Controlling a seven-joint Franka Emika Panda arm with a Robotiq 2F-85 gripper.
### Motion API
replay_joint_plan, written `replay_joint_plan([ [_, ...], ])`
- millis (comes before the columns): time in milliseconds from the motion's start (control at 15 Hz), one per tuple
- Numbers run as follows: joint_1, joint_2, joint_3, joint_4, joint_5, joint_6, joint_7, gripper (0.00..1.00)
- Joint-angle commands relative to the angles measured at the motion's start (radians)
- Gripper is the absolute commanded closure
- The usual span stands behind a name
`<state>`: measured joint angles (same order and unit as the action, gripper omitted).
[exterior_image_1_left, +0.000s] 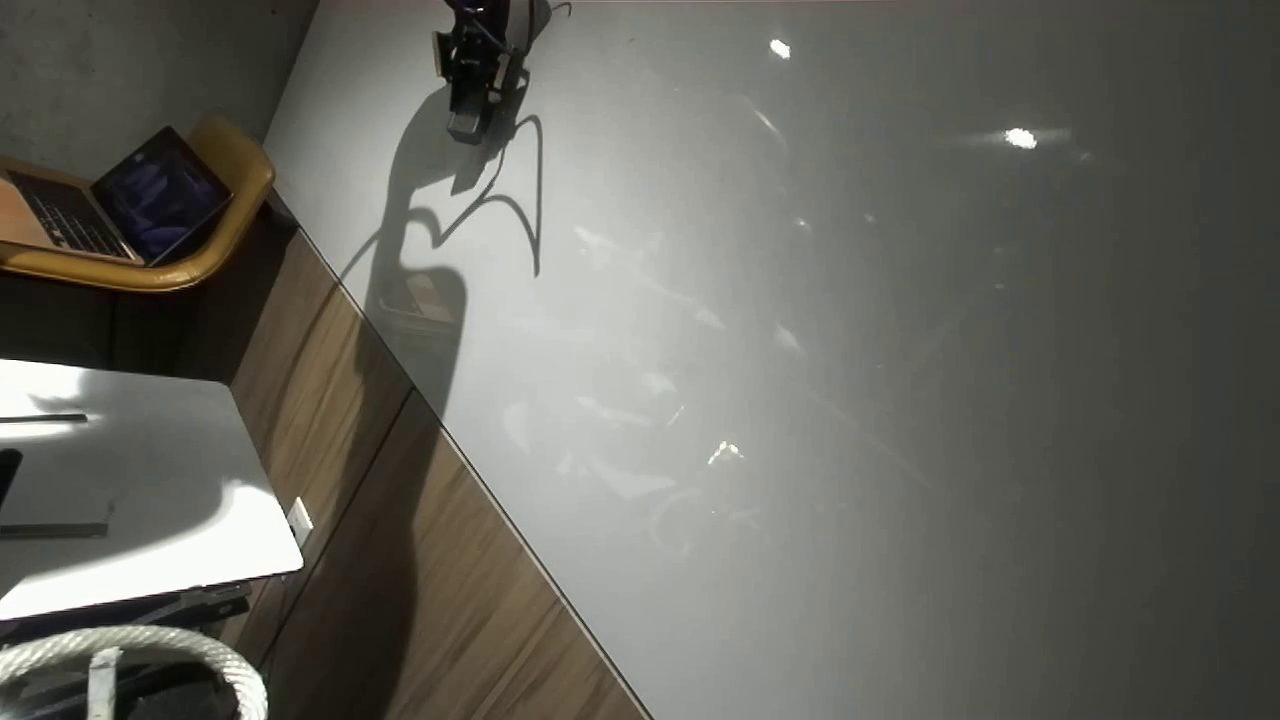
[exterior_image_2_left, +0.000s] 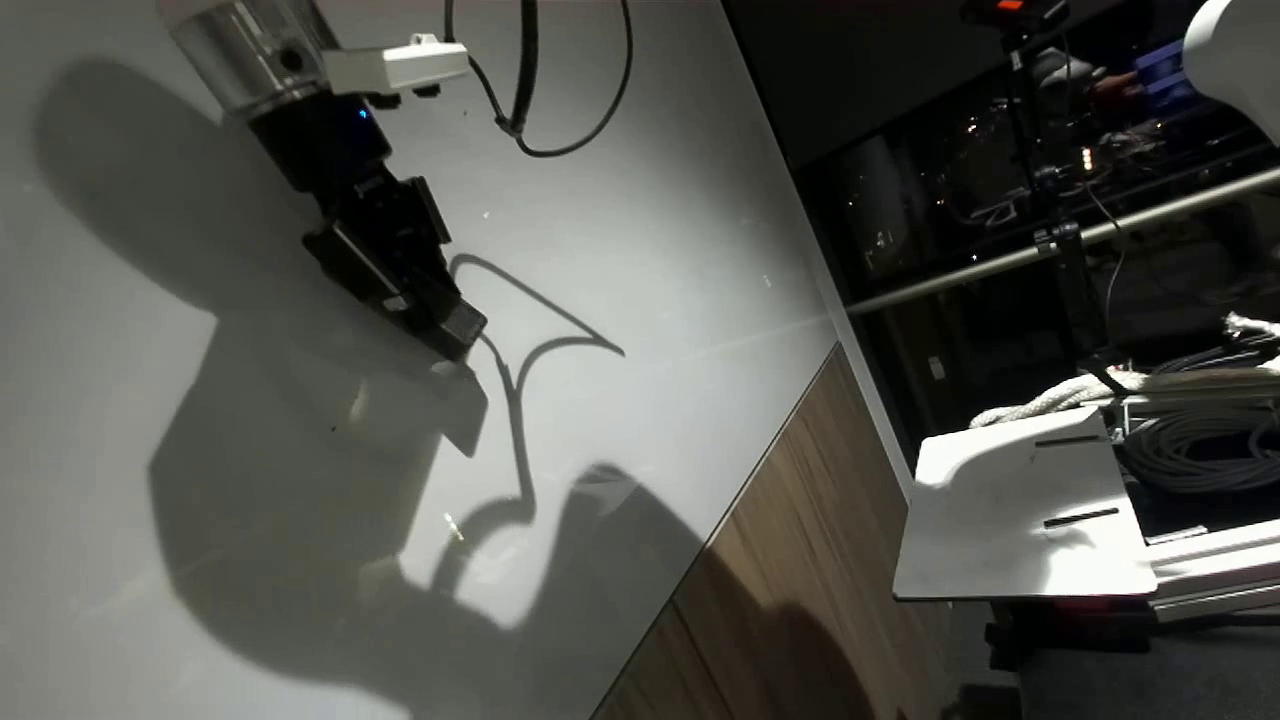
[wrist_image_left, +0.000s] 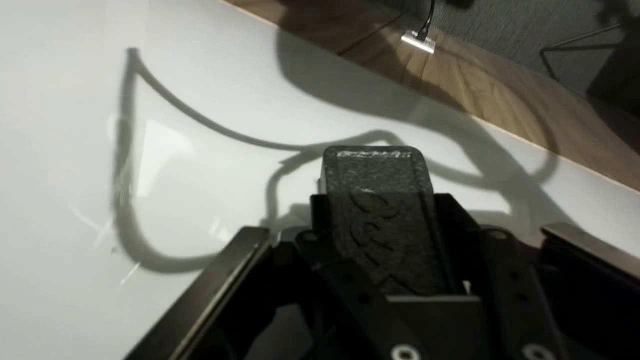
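Pinched between my fingers (wrist_image_left: 320, 212), one to its left and one to its right in the wrist view, a dark rectangular block (wrist_image_left: 377, 220) shows grooved markings on its face. Its long axis runs the same way as my fingers, the far end jutting past their tips above a pale glossy surface (exterior_image_2_left: 650, 220); the two are not in contact. Wood panelling (wrist_image_left: 480, 85) lies beyond, far right.
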<state>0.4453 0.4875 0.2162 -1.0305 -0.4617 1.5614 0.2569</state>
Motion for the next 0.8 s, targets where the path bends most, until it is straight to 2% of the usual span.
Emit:
replay_joint_plan([
  [0, -0.08, -0.117, 0.0, -0.257, 0.072, 0.073, 0.044, 0.71],
  [400, -0.173, -0.278, -0.01, -0.599, 0.103, 0.196, 0.105, 0.71],
  [467, -0.163, -0.302, -0.029, -0.647, 0.12, 0.201, 0.11, 0.71],
  [733, -0.17, -0.405, -0.018, -0.869, 0.171, 0.226, 0.136, 0.71],
])
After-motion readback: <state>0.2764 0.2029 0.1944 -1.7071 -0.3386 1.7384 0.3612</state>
